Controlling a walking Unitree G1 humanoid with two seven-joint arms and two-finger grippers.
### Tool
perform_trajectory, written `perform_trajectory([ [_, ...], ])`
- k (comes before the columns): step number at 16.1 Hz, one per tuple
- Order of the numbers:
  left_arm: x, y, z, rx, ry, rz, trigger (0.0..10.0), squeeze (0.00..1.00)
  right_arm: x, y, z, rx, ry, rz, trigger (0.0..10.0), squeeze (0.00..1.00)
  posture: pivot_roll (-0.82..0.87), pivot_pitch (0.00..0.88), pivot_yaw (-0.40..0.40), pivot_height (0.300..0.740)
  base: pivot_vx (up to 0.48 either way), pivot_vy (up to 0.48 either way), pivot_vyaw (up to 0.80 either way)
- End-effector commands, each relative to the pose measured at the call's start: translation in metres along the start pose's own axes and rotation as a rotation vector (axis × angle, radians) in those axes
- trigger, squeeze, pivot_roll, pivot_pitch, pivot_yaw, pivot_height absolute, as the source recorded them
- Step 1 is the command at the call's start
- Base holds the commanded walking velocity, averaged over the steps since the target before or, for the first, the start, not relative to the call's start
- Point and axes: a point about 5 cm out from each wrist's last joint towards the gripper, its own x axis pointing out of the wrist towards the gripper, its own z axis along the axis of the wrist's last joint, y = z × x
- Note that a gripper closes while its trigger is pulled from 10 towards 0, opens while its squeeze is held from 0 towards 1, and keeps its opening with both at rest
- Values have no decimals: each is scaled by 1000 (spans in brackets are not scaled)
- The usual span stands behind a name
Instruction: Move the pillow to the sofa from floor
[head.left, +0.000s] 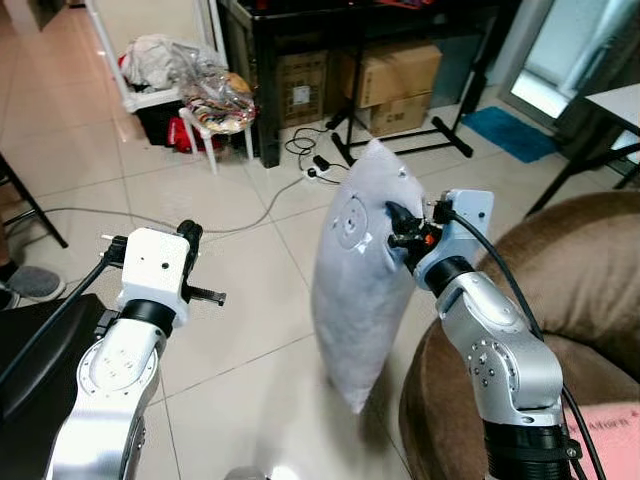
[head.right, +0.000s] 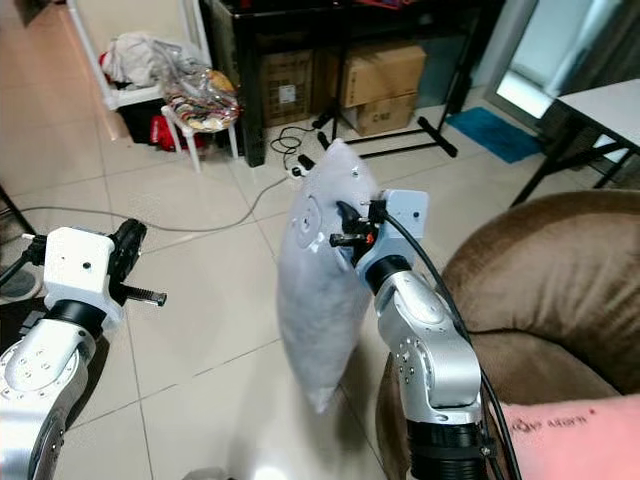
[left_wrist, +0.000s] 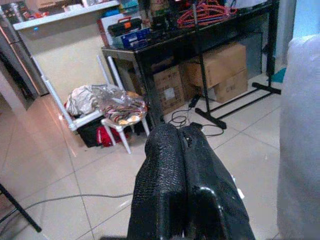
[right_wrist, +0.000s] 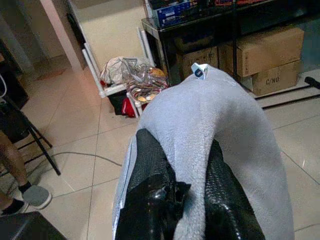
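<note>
step: carry, lift done | right gripper (right_wrist: 187, 200) pinches pillow (head.left: 360, 270), hanging off floor beside sofa (head.left: 570, 260) | left gripper (left_wrist: 182, 185) closed, empty | next: swing right over seat, release

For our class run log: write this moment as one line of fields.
phase: carrying | right gripper: shut on pillow, hanging clear of floor | left gripper: shut, idle | sofa: at robot's right, pillow not yet on it

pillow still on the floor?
No, the pillow hangs clear above the tiled floor, pinched by the right pincer beside the brown sofa.
</note>
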Motion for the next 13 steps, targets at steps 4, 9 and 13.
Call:
perform_trajectory([
  [4, -2, 1, 1, -14, -9, -7, 10000, 0, 0, 6, 11, -20, -54, 41, 10000, 0, 3, 0, -37, 740, 0, 0, 0],
  [9, -3, 2, 2, -26, -21, -9, 10000, 0, 2, 10, 11, -21, -62, 69, 10000, 0, 15, 0, -45, 740, 221, 0, 0],
  [13, -2, 2, 2, -30, -25, -14, 10000, 0, 1, 10, 11, -20, -64, 76, 10000, 0, 13, 0, -42, 740, 346, 0, 0],
])
